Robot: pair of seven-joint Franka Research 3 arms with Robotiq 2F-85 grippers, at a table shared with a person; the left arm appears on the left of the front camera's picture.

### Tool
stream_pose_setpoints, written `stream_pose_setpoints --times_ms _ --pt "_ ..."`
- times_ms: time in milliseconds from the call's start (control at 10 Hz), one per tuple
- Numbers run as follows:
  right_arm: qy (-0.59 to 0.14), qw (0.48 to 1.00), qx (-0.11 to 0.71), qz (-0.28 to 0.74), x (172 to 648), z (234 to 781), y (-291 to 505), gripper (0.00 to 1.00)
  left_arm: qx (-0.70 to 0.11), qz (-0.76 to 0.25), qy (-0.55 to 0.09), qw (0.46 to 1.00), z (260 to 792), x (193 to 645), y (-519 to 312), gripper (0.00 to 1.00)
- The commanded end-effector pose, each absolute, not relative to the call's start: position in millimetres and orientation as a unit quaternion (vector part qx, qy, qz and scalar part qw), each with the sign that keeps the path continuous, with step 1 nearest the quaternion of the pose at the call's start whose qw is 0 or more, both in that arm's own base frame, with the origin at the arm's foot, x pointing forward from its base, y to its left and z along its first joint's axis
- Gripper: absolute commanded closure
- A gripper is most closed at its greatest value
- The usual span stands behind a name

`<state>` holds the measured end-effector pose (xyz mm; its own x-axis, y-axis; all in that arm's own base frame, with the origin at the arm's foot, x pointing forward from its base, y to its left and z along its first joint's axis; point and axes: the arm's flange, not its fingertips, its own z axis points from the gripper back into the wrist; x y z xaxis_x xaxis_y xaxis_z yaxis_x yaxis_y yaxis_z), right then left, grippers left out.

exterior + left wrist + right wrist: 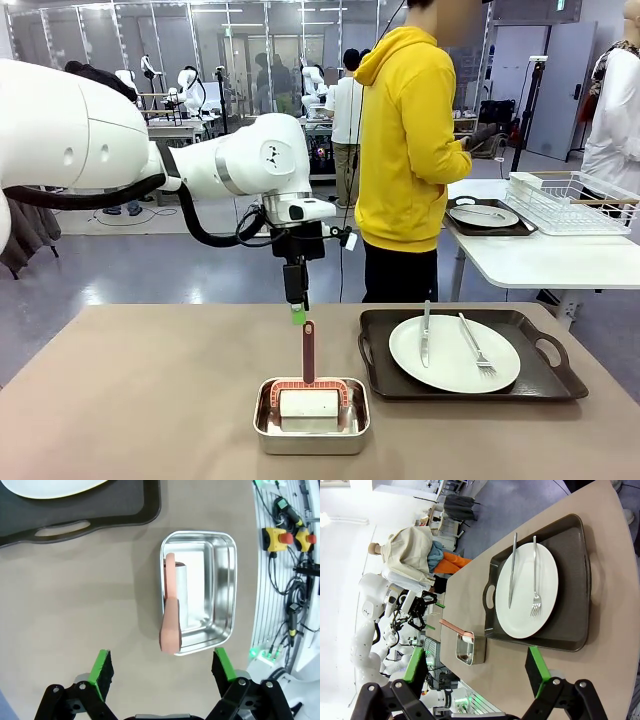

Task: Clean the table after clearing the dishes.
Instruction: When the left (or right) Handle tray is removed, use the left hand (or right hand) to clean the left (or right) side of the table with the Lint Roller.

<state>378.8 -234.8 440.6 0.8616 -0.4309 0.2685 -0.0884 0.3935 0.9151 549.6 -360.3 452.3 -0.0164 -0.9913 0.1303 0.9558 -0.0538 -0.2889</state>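
On the tan table (130, 400) a white plate (453, 352) with a knife and a fork lies on a black handled tray (376, 352). A second plate (484, 215) on its tray rests on the white side table. My left gripper (298, 315) hangs open, pointing down just above the pink handle of a roller (308, 352) that stands in a steel pan (266, 432). In the left wrist view the open left gripper (162, 670) frames the handle (170, 627) and pan (227, 590). My right gripper (475, 667) is open, off to the side of the plate (527, 595) and tray (570, 630).
A person in a yellow hoodie (405, 150) stands at the far side, beside the white side table (540, 262). A white wire rack (572, 200) sits on that table. The tray's corner (75, 525) lies close to the pan. Cables and emergency-stop buttons (282, 537) line the table's near edge.
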Motion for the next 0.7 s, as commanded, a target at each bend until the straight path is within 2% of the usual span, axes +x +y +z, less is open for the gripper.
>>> stream_pose_setpoints --times_ms 0,300,600 --pt "-0.243 0.799 0.541 -0.106 377.3 442.7 -234.5 0.0 -0.14 -0.709 0.077 0.687 449.0 545.2 -372.2 0.0" --pt "-0.243 0.799 0.541 -0.106 377.3 442.7 -234.5 0.0 -0.12 -0.691 0.09 0.707 438.1 532.0 -377.6 0.0" --pt "-0.243 0.799 0.541 -0.106 377.3 442.7 -234.5 0.0 -0.134 -0.692 0.1 0.702 425.9 524.6 -374.7 0.0"
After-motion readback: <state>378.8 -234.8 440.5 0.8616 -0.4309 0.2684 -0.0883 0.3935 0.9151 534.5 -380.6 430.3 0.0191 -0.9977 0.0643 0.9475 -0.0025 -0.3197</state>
